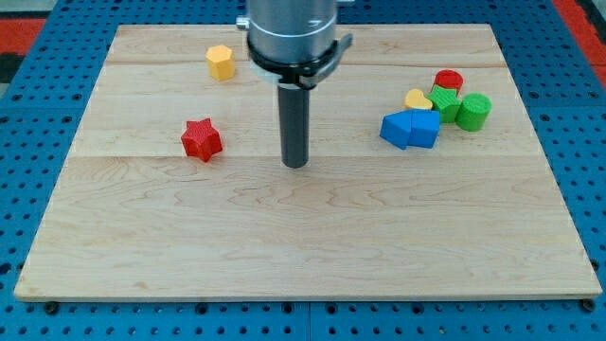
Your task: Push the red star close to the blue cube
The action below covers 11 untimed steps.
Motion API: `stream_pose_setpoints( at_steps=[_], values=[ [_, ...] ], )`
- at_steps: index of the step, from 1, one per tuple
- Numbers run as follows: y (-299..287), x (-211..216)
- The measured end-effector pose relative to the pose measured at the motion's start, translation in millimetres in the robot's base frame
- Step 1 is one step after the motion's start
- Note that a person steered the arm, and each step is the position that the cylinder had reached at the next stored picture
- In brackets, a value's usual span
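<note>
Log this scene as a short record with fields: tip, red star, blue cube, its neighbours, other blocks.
tip: my tip on the board, between the two target blocks, touching neither
red star: to the view's left of the tip
blue cube: at the view's right, in a cluster
neighbours: blue block, yellow heart, green star, red cylinder, green cylinder
other blocks: yellow block near the view's top
</note>
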<state>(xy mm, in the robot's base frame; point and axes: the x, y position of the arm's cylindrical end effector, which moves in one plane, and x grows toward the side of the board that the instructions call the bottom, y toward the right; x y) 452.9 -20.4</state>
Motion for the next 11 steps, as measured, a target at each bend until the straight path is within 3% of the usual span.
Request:
stream_pose_setpoints(
  at_steps=[1, 2, 3, 5, 7, 9, 11],
  values=[
    [-45.4, 13.8],
    [-136.1, 17.8],
    [-187.7, -4.4],
    [-70.0, -35.8],
    [57.8, -24.5],
    [89.5, 14.0],
    [156.4, 14.7]
  ],
)
